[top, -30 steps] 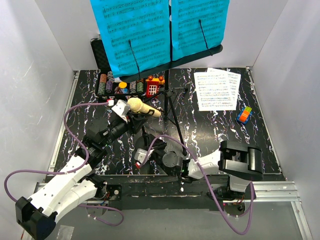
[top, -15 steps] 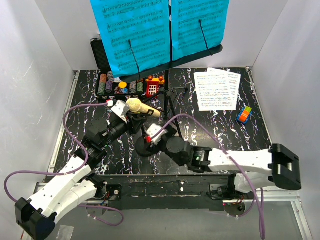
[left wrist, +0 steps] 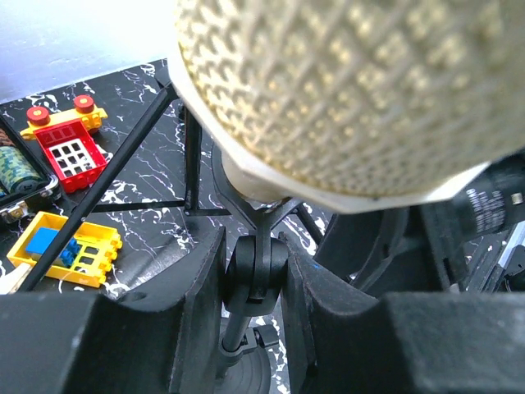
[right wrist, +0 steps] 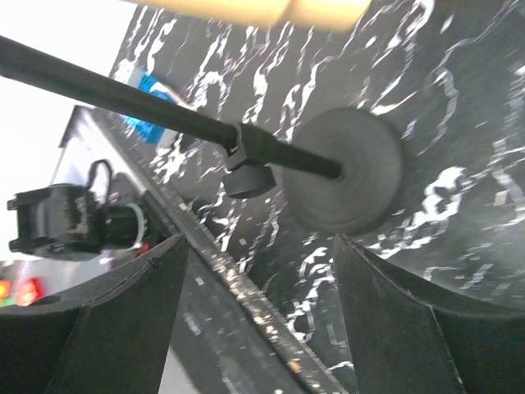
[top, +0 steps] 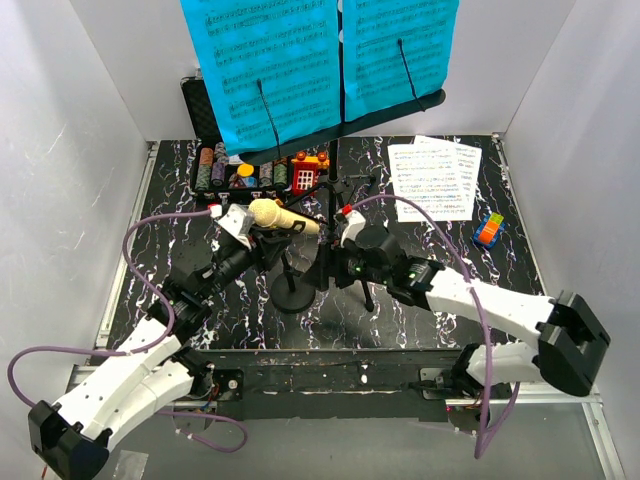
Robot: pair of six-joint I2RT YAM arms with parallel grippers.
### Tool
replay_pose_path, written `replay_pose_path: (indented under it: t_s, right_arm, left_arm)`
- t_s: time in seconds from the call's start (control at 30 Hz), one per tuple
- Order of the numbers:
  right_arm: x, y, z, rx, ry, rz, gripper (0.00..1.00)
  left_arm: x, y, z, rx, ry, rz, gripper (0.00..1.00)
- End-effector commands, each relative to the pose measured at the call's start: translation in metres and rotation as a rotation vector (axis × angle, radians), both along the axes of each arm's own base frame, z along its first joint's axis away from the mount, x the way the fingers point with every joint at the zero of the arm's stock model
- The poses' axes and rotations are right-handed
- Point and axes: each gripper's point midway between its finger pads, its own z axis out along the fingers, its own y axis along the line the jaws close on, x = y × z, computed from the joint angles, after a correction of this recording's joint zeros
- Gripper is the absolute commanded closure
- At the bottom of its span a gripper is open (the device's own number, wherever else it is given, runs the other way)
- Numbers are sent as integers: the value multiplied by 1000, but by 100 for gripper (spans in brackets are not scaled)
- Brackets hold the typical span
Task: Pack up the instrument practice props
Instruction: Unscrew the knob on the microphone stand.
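Mic (top: 283, 217), cream, lies level in the clip atop the mic stand (top: 292, 293). The stand sits on its round base at the middle of the table (top: 510, 270), just in front of the legs of the music stand (top: 400, 105). In the left wrist view the left gripper (left wrist: 256, 271) pinches the stand's swivel joint just under the mic's mesh head, with a pad touching the joint on either side. The right gripper (right wrist: 258, 246) is spread wide and holds nothing. Between its fingers (right wrist: 107, 320) we see the stand's pole, height clamp and base, all apart from the pads.

We judge the step in hand to be parting the mic from its stand for packing. To do it well, we hold the left grip firm on the joint so the stand cannot tip. We bring the right gripper square onto one part only, either the mic's handle or the pole above the clamp. We centre that part between the pads before closing, since a round shaft is likely to roll out of an off-centre pinch. If we take the mic, we draw it along its own axis out of the clip, not sideways. The tripod legs stand close beside the right wrist, so we judge that a wide swing could knock the music stand and spill the blue pages (top: 275, 70).
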Motion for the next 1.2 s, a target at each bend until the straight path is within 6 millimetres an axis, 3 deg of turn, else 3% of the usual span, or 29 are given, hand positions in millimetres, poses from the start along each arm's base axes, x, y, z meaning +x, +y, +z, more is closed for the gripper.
replay_pose_path:
  t_s: [0.0,0.2,0.4,0.73,1.17]
  right_arm:
    - [-25,30,8,172,251,102,22]
    - [-11,37,10,263,404,71,22]
    - [0,35,1,292,534,-12,30]
    - [-13,44,-5,305,656,24,35]
    - [-15,54,-8,309,658,52,55]
  left_arm:
    - [-24,3,-68,72,256,-17,100]
    - [-24,6,-61,62,230,-2,100]
    - [-24,7,-59,58,223,7,100]
    - [-20,9,-63,52,230,39,100]
    - [-21,8,-63,49,226,39,100]
